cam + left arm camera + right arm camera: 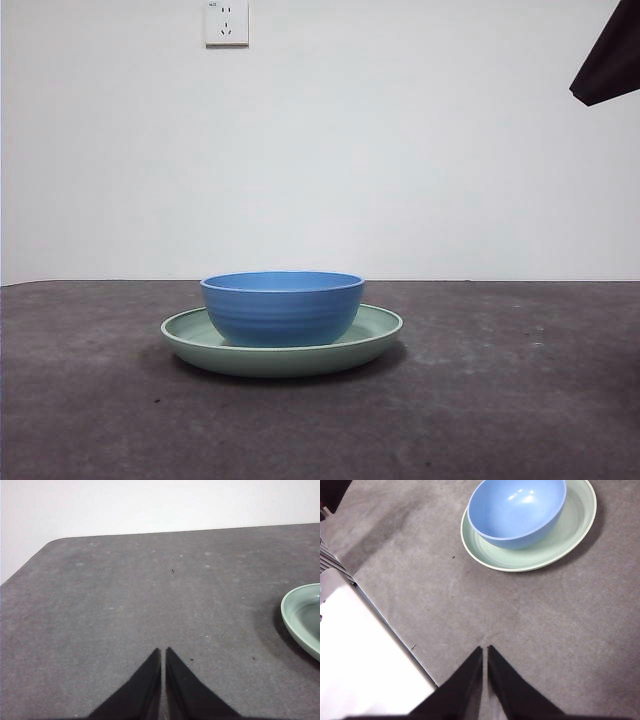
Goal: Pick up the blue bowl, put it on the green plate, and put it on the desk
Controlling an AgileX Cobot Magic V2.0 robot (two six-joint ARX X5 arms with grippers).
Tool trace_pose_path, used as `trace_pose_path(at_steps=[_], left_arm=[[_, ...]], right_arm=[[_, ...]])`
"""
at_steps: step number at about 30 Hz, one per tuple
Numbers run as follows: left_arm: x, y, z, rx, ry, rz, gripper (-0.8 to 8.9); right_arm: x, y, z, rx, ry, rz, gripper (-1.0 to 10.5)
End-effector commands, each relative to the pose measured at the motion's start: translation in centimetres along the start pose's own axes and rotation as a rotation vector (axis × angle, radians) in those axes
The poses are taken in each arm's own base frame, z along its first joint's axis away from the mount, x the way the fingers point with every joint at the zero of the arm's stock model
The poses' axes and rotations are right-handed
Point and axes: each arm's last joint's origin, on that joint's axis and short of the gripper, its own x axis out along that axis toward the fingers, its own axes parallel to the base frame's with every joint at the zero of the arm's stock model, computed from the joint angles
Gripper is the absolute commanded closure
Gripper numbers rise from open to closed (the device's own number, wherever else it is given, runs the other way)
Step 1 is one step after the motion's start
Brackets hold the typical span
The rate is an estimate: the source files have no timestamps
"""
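The blue bowl (282, 307) stands upright inside the green plate (375, 332), which rests on the dark grey desk (520, 400) in the middle of the front view. The right wrist view shows the bowl (517, 510) in the plate (570, 527) from above, empty. My right gripper (484, 650) is shut and empty, held above the desk well away from the plate. My left gripper (163, 652) is shut and empty over bare desk; only the plate's rim (295, 617) shows at the edge of its view. A black arm tip (610, 60) shows at the front view's top right corner.
A white wall with a power socket (226, 22) stands behind the desk. The desk's rounded far corner (55, 542) shows in the left wrist view. A white panel (360, 650) lies beyond the desk's edge in the right wrist view.
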Motion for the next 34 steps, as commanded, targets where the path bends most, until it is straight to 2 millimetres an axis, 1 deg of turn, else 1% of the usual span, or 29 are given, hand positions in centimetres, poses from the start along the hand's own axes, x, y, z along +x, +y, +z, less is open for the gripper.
trace_pose_path(at_steps=[1, 17, 20, 22, 25, 28, 30, 34], left_arm=[[0.2, 0.0, -0.7, -0.011, 0.025, -0.001, 7.99], [0.2, 0.0, -0.7, -0.011, 0.025, -0.001, 7.99], [0.2, 0.0, -0.7, -0.011, 0.025, -0.001, 7.99], [0.2, 0.0, -0.7, -0.011, 0.025, -0.001, 7.99], [0.2, 0.0, -0.7, -0.011, 0.025, -0.001, 7.99], [0.2, 0.0, -0.7, -0.011, 0.025, -0.001, 7.99], [0.2, 0.0, -0.7, -0.011, 0.025, -0.001, 7.99], [0.2, 0.0, -0.7, -0.011, 0.025, -0.001, 7.99]], right_arm=[[0.0, 0.1, 0.2, -0.001, -0.004, 0.006, 9.4], [0.0, 0.1, 0.2, 0.0, -0.003, 0.006, 9.4], [-0.3, 0.0, 0.2, -0.057, -0.023, -0.029, 9.4], [-0.8, -0.3, 0.2, -0.086, -0.067, -0.086, 9.4], [-1.8, -1.1, 0.3, -0.097, -0.198, -0.161, 9.4], [-2.7, -1.9, -0.3, -0.101, -0.342, -0.246, 9.4], [-3.0, -2.8, -1.2, -0.112, -0.451, -0.326, 9.4], [-2.9, -4.1, -3.1, -0.121, -0.592, -0.435, 9.4]])
